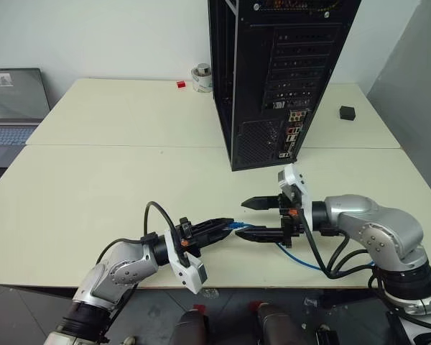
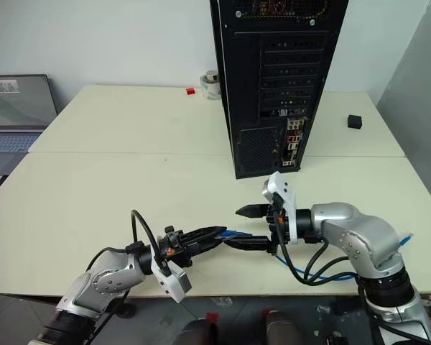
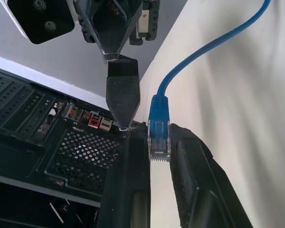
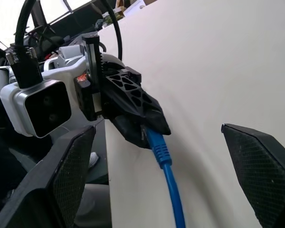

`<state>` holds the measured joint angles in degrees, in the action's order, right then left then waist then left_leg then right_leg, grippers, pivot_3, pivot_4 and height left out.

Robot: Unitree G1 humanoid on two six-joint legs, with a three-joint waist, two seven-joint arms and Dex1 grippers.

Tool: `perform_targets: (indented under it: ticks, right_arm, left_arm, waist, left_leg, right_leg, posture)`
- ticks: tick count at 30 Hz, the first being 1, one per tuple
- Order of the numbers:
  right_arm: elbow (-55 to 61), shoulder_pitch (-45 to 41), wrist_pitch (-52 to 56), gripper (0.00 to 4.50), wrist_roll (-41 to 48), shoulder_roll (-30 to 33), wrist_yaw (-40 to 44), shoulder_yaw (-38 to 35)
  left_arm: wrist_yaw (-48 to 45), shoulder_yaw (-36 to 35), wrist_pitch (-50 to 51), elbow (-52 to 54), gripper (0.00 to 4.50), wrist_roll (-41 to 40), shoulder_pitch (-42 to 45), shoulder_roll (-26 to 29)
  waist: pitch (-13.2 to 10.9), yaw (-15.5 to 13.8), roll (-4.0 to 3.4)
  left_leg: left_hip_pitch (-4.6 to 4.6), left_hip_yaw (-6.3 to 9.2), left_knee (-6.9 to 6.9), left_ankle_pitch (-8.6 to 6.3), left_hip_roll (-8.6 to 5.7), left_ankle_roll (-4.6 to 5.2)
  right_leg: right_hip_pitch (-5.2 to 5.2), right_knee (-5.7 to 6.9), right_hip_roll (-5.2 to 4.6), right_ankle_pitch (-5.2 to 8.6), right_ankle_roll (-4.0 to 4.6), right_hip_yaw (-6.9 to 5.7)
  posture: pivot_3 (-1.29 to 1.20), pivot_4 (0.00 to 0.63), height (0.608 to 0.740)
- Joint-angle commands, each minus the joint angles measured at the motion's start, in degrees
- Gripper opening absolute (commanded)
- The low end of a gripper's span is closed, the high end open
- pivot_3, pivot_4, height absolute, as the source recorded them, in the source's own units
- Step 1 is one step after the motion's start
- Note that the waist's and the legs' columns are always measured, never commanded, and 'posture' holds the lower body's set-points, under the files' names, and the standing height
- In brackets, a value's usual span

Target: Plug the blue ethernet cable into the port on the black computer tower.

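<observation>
gripping one blue ethernet cable (image 1: 238, 226) in left tool (image 1: 227, 223), right tool (image 1: 250, 218) released, one black computer tower (image 1: 273, 79)

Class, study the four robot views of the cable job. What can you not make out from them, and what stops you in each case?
- The port: connector cluster on the black computer tower too small in the eye views to single out.
- Blue ethernet cable: far end passes under the right arm.
- Plug tip: partly hidden between the left gripper fingers.
- Right gripper: open, holding nothing.
</observation>
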<state>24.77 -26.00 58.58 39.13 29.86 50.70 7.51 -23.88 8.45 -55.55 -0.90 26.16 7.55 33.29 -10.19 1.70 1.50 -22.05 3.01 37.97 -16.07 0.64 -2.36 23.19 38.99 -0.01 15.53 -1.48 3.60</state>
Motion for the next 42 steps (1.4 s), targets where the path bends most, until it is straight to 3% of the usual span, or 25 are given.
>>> perform_targets:
  ticks: [1, 4, 7, 25, 37, 39, 42]
  right_arm:
    - [1.24, -0.27, -0.05, 4.5, 1.2, -0.57, -1.37, 0.15]
    - [0.82, -0.25, -0.07, 4.5, 1.38, -0.76, -1.98, 0.46]
    - [0.21, -0.41, -0.21, 4.02, 1.3, -1.1, -2.5, 0.64]
    - [-2.26, -1.53, -0.4, 0.12, 1.74, -1.35, -2.54, 0.96]
    - [-3.52, -2.44, 0.46, 0.0, 2.21, -0.98, -1.76, 0.79]
    - [-3.71, -2.57, 0.63, 0.0, 2.3, -0.86, -1.63, 0.79]
    - [-3.96, -2.7, 0.65, 0.0, 2.4, -0.64, -1.51, 0.81]
  left_arm:
    - [2.46, -0.72, -0.85, 0.36, 0.3, 0.43, 0.87, 0.62]
    - [3.37, -0.56, -0.88, 0.52, 0.3, 0.99, 1.09, 0.95]
    - [4.14, -0.37, -0.8, 0.53, 0.3, 1.4, 1.25, 1.13]
    - [6.57, 0.12, -0.8, 2.22, 0.3, 3.04, 0.83, 1.7]
    - [5.13, 2.08, -0.84, 2.19, 0.3, 1.24, 0.98, 2.58]
    - [4.18, 2.69, -0.1, 2.34, 1.0, -1.2, 0.92, 2.79]
    - [2.62, 3.46, 1.27, 2.5, 1.6, -3.84, 0.94, 3.36]
  waist:
    - [0.0, 0.02, 0.0]
    - [0.0, 0.01, 0.0]
    - [0.0, 0.01, 0.0]
    - [0.0, 0.03, 0.0]
    - [0.0, 0.02, 0.0]
    - [0.0, 0.02, 0.0]
    - [0.0, 0.03, 0.0]
  left_leg:
    - [0.0, 0.0, 0.0, 0.0, 0.0, 0.0]
    - [0.0, 0.01, 0.0, 0.0, 0.0, 0.0]
    - [0.0, 0.01, 0.0, 0.0, 0.0, 0.0]
    - [0.0, 0.01, 0.0, 0.0, 0.01, 0.0]
    - [0.0, 0.01, 0.0, 0.0, 0.0, 0.0]
    - [0.0, 0.01, 0.0, 0.0, 0.01, 0.0]
    - [0.0, 0.01, 0.0, 0.0, 0.0, 0.0]
  right_leg:
    - [0.0, 0.0, 0.0, 0.0, 0.0, 0.0]
    - [0.0, 0.0, 0.01, 0.0, 0.0, -0.02]
    - [0.0, 0.0, 0.01, 0.0, 0.0, -0.02]
    - [0.0, 0.0, 0.01, 0.0, 0.0, -0.02]
    - [0.0, 0.0, 0.01, 0.0, 0.0, -0.02]
    - [0.0, 0.0, 0.01, 0.0, 0.0, -0.02]
    - [0.0, 0.0, 0.0, 0.0, 0.0, -0.02]
  posture:
    - [0.0, 0.15, 0.74]
    - [0.0, 0.15, 0.74]
    - [0.0, 0.15, 0.74]
    - [0.0, 0.15, 0.74]
    - [0.0, 0.15, 0.74]
    - [0.0, 0.15, 0.74]
    - [0.0, 0.15, 0.74]
